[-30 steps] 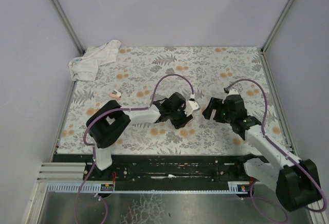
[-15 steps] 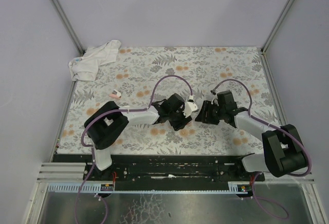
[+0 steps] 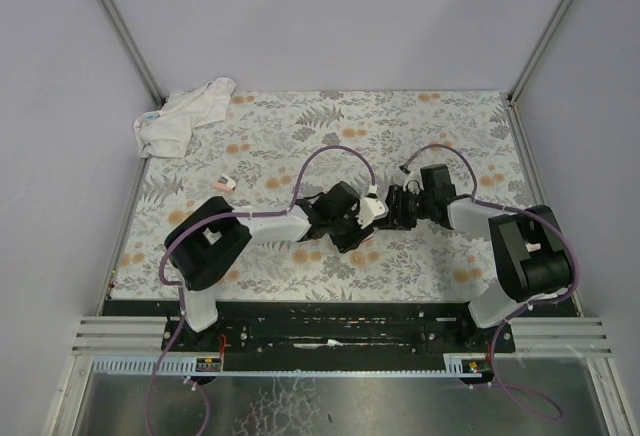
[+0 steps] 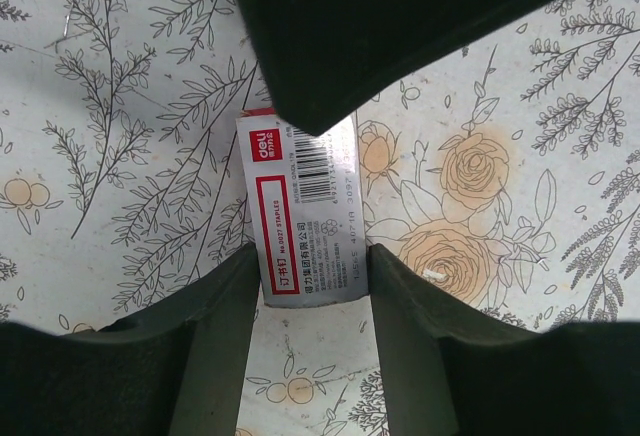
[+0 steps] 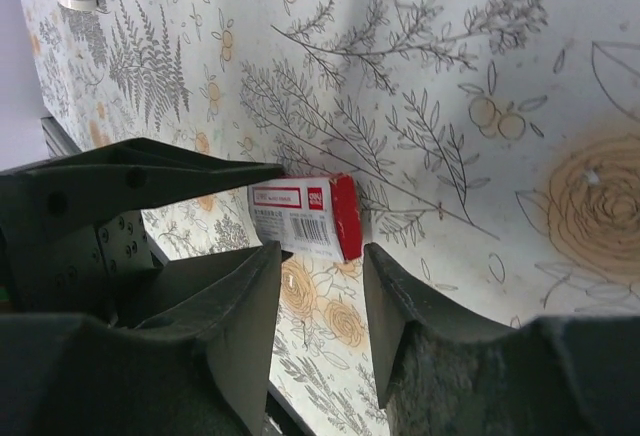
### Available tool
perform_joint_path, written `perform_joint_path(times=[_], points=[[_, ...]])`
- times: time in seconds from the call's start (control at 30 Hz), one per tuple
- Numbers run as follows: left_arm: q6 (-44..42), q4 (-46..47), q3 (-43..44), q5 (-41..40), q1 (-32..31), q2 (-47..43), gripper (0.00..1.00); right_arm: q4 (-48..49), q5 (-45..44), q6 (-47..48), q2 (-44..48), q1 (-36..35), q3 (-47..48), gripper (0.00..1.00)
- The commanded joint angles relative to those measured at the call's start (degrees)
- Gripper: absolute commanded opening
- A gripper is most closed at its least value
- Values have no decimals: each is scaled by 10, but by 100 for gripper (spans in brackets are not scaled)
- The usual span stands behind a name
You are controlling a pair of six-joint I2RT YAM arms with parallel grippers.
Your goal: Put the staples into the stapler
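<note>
Left jaws clamp the staples box [image 4: 305, 218]; right jaws, apart, face its red end.

Robot lab cell: bare grey walls [image 3: 330, 16], aluminium frame posts [image 3: 120, 31], slotted cable duct [image 3: 300, 364], black mounting rail [image 3: 330, 324].

The right gripper [image 5: 320, 281] is pointing at the flower-printed worktop [image 5: 480, 76], its two dark fingers [image 5: 250, 306] standing apart. Just beyond their tips a box of staples [image 5: 305, 218] is showing its red end and barcode label. The left gripper [image 5: 245, 188] is reaching in from the left, touching the box.
</note>
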State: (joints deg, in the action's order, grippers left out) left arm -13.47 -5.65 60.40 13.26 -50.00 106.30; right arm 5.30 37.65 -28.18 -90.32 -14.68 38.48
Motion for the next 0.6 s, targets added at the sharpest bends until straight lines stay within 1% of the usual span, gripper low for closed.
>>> perform_joint_path(times=[0.0,0.3,0.57], points=[[-10,-14,5,5,-1,26,45,13,47,28,-22,3,35,46],[-13,-16,6,0,0,28,45,15,70,35,-66,2,49,44],[-16,-17,8,-5,-1,29,45,14,83,35,-84,2,52,43]])
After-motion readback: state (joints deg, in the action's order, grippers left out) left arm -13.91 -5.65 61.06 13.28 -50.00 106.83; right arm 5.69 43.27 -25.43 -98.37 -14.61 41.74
